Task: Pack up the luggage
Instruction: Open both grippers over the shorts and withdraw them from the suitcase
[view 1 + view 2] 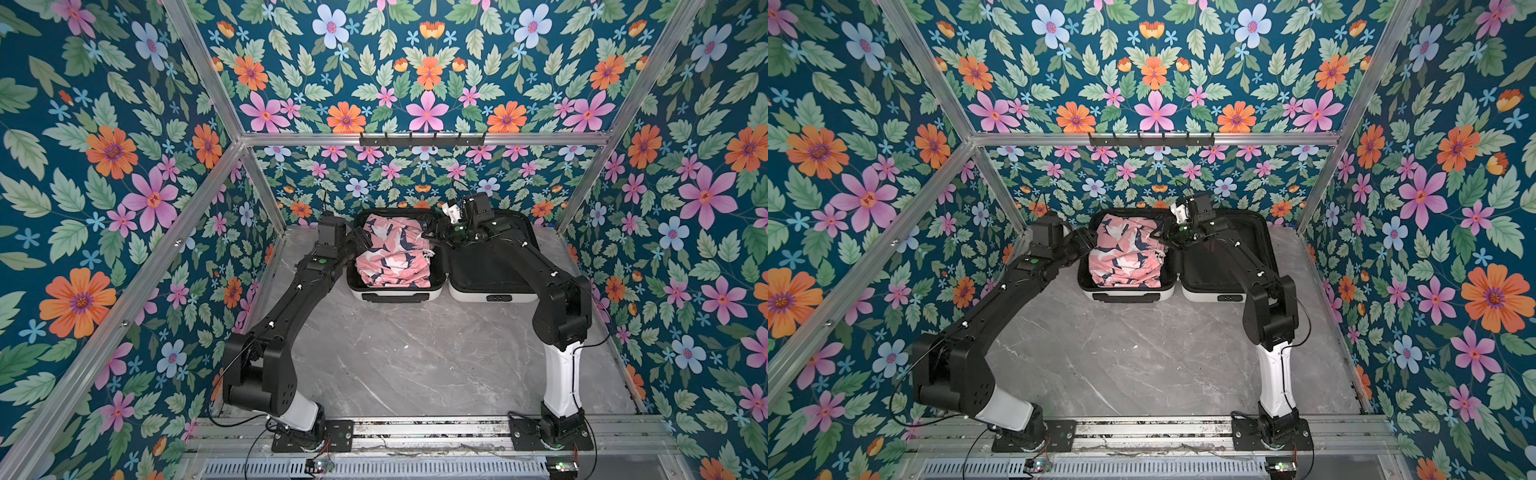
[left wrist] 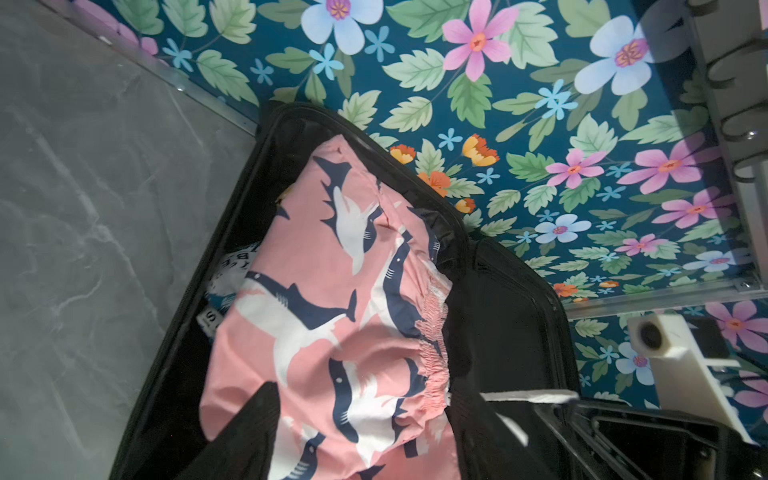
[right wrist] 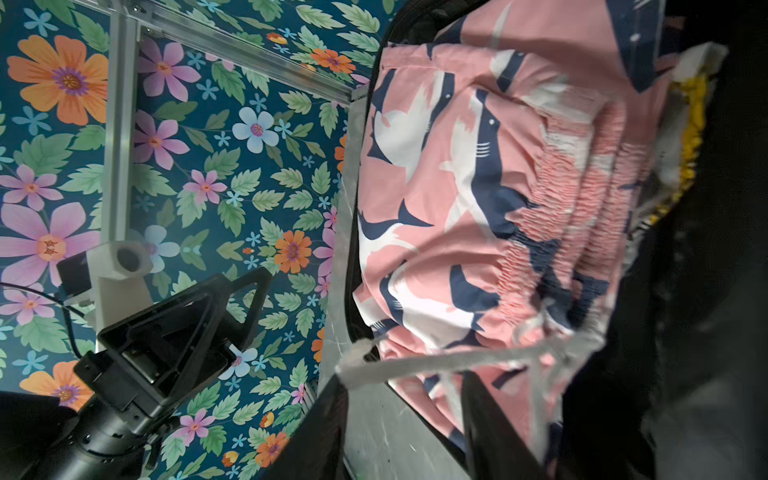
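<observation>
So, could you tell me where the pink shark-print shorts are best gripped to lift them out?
Probably the gathered waistband, from above, at the edge of the shorts facing the other half of the luggage: it stands up as a bunched ridge, whereas the rest lies flatter.

surface [image 1: 415, 357]: grey marble, pale veins. luggage [image 1: 465, 297] at its 12 o'clock: white shell, black lining. garment [image 1: 392, 257] in the 9 o'clock half: pink, navy-and-white shark print. walls [image 1: 124, 166]: teal, orange/pink/pale-blue flowers, green leaves. arms [image 1: 286, 303]: black, white base links. frame [image 1: 291, 139]: silver.
</observation>
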Robot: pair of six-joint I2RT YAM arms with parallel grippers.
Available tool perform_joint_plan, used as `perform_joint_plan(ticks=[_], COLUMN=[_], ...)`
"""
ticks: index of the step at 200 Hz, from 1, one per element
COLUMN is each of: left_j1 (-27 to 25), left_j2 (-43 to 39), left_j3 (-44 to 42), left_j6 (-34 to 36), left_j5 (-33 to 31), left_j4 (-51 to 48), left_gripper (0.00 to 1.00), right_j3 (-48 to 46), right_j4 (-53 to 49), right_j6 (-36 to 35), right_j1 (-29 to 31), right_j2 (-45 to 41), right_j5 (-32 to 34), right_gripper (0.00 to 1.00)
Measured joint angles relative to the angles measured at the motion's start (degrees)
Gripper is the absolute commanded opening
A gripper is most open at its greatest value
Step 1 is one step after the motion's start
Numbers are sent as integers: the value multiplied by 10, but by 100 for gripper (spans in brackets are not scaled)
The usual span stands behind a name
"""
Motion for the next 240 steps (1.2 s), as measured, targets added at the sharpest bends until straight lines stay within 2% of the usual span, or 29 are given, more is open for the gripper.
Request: perform_joint_plan(ticks=[43,87,115,148,199,214,240], left_j1=[0,4,19,28,30,31,43], left_j2=[128,238,258,242,182,153,106], left_j3=[55,126,116,106,150,162,148], left_j6=[6,0,-4,-4,26,44,70], left_j5=[66,97,110,121,124,111,71], left_j4=[24,31,27,24,-14,-39,-95], left_gripper=[59,56,55,58,67,67,67], right_j3=[89,173,198,156,161,119,19], right_j4=[-33,-92,-153,-167,-210,-231,-248], right_j6=[23,35,31,18,-21,-37,-52], right_j1=[32,40,40,38,12,-10,-66], right_j2=[109,195,212,154,41,-4,-88], right_j5=[0,19,46,61,76,86,109], right_gripper=[34,34,44,53,57,62,64])
